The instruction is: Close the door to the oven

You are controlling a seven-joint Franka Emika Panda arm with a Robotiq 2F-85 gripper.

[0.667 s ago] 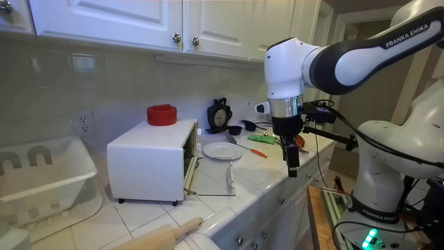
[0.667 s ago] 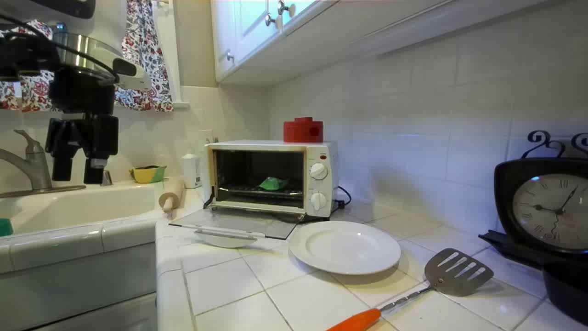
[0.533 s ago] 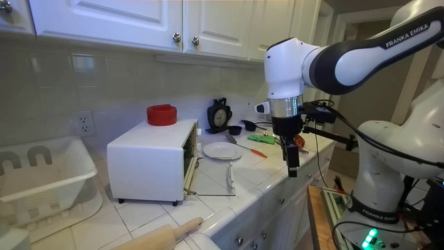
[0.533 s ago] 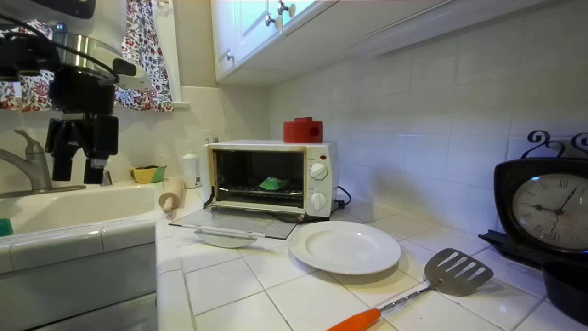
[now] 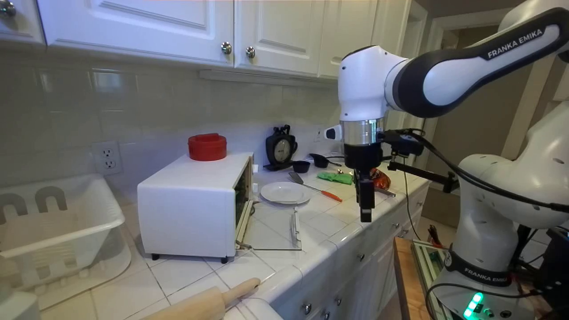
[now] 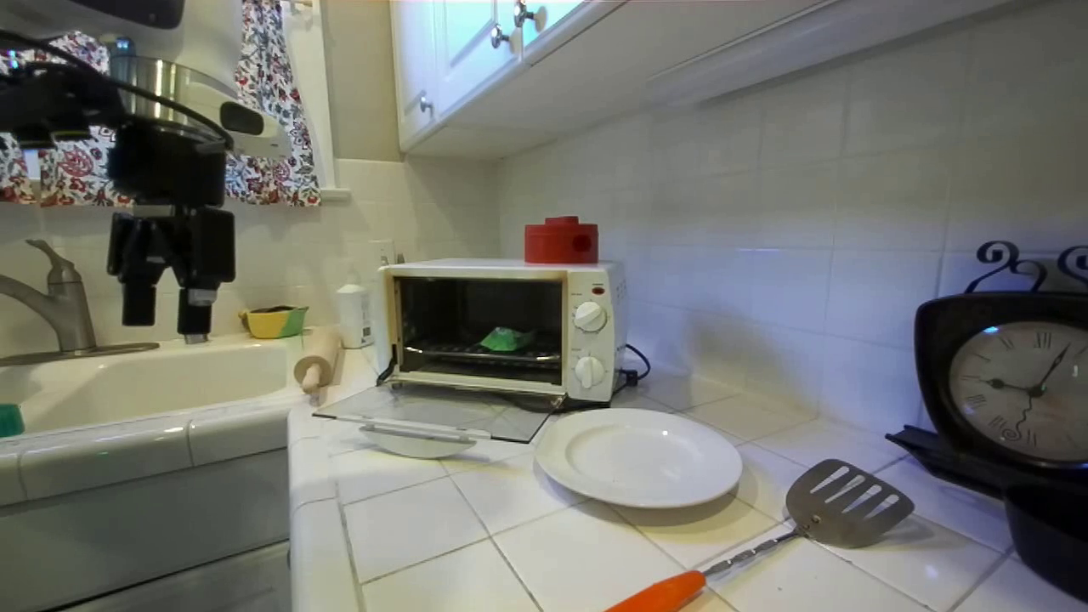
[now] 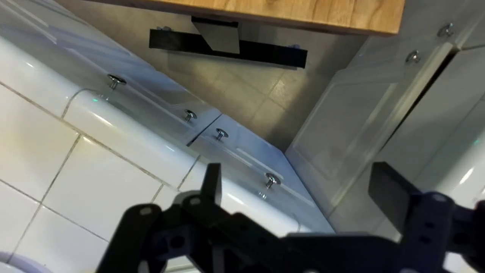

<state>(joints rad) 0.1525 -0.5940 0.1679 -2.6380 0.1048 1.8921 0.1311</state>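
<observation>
In an exterior view, a spatula (image 6: pixel 850 520) lies near on the bench (image 6: pixel 416 535), with a white plate (image 6: pixel 639 457) just beyond it. To the left the hand (image 6: pixel 167 320) hangs in the air, fingers wide apart. Farther back, the glass door (image 6: pixel 459 411) is down, though whether it touches the bench I cannot tell; behind it stands the oven (image 6: pixel 588 346), a red container (image 6: pixel 561 244) on top.

Kinda dim overall, bluish on the cabinets (image 6: pixel 466 47). Wrist view: glare along the front edge of the surface (image 7: pixel 94 182), tool (image 7: pixel 298 184) dark and blurry. Soft shadow on the wall (image 6: pixel 714 327) above the back edge.
</observation>
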